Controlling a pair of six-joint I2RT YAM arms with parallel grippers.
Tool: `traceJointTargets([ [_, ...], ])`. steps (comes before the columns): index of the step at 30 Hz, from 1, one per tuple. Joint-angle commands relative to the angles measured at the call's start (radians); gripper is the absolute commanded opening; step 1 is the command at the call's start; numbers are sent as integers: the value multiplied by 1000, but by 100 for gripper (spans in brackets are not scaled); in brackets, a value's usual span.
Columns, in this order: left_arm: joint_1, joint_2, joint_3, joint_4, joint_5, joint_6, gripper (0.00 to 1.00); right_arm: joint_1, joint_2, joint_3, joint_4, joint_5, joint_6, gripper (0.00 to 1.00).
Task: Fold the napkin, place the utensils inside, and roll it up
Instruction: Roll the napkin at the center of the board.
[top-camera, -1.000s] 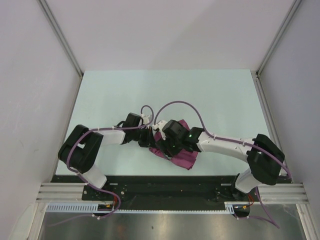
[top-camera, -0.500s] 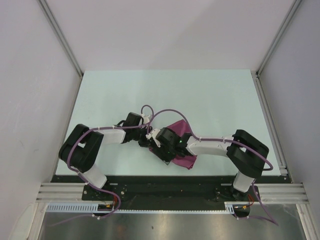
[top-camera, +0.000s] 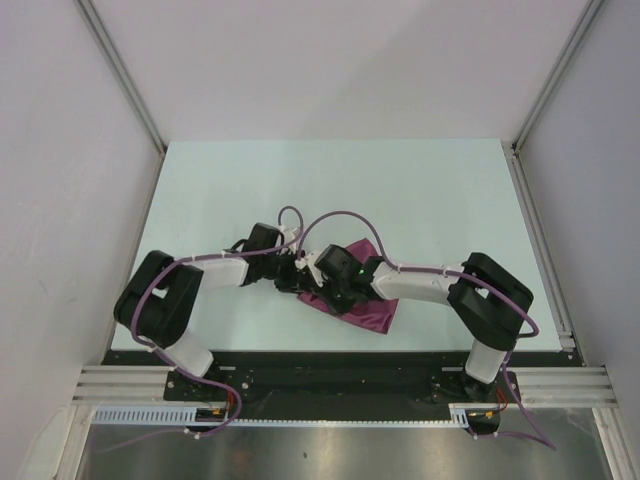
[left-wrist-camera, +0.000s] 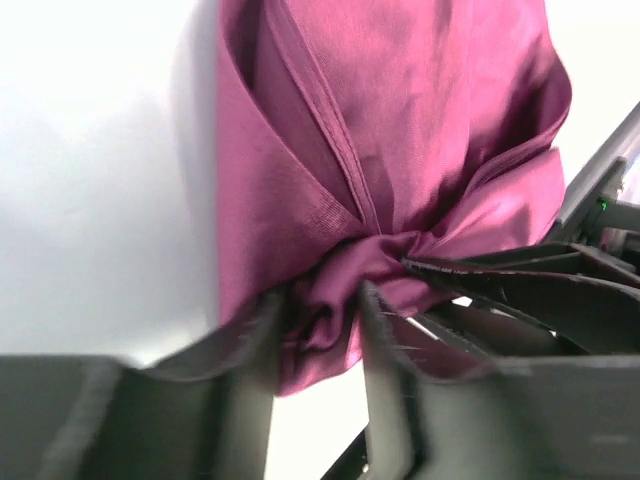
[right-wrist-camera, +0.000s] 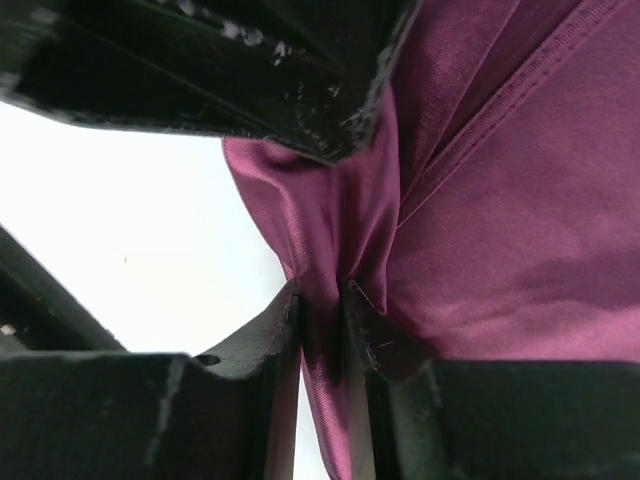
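Note:
The maroon napkin (top-camera: 366, 314) lies crumpled on the table (top-camera: 430, 200) between the two arms. My right gripper (right-wrist-camera: 322, 296) is shut on a gathered fold of the napkin (right-wrist-camera: 520, 250), the cloth pinched thin between its fingertips. My left gripper (left-wrist-camera: 320, 302) faces it from the left. Its fingers (left-wrist-camera: 378, 330) stand apart, with a loose bunch of the napkin (left-wrist-camera: 400, 120) between them. In the top view both grippers meet at the napkin's left end, the left gripper (top-camera: 296, 279) beside the right gripper (top-camera: 317, 289). The utensils are hidden or out of view.
White walls with metal rails (top-camera: 125, 80) close in the table on three sides. A black base rail (top-camera: 330, 375) runs along the near edge. Purple cables (top-camera: 345, 215) loop over the wrists. The right gripper's black fingers (left-wrist-camera: 530, 290) crowd the left wrist view.
My right gripper has closed onto the napkin fold. The left gripper's fingers have spread apart from their tight pinch. The right arm's elbow has drawn in toward the left.

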Motion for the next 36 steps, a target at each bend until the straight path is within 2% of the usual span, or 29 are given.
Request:
traceJointTargets([
  [1, 57, -104, 0, -23, -87, 3, 51, -20, 40, -7, -134, -211, 14, 21],
  [5, 90, -201, -48, -27, -143, 0, 61, -60, 34, 9, -137, -357, 7, 20],
  [8, 108, -267, -104, -20, -177, 3, 62, -99, 40, 18, -131, -453, -3, 19],
  [11, 113, -305, -163, 14, -147, -3, 63, -142, 58, 30, -125, -559, -12, 18],
  [15, 113, -334, -241, 161, -65, -63, 66, -192, 106, 65, -142, -697, -30, 17],
  [16, 111, -344, -253, 181, -46, -72, 70, -211, 119, 76, -148, -720, -30, 17],
  [21, 107, -336, -298, 256, -15, -94, 79, -270, 196, 84, -127, -854, -30, 15],
  [29, 75, -198, -290, 367, 11, -116, 78, -339, 268, 87, -104, -947, -30, 14],
  [32, 41, -144, -274, 402, 19, -138, 76, -348, 284, 89, -99, -949, -30, 13],
  [36, 7, -101, -254, 404, 16, -147, 68, -362, 307, 92, -93, -950, -52, 13],
])
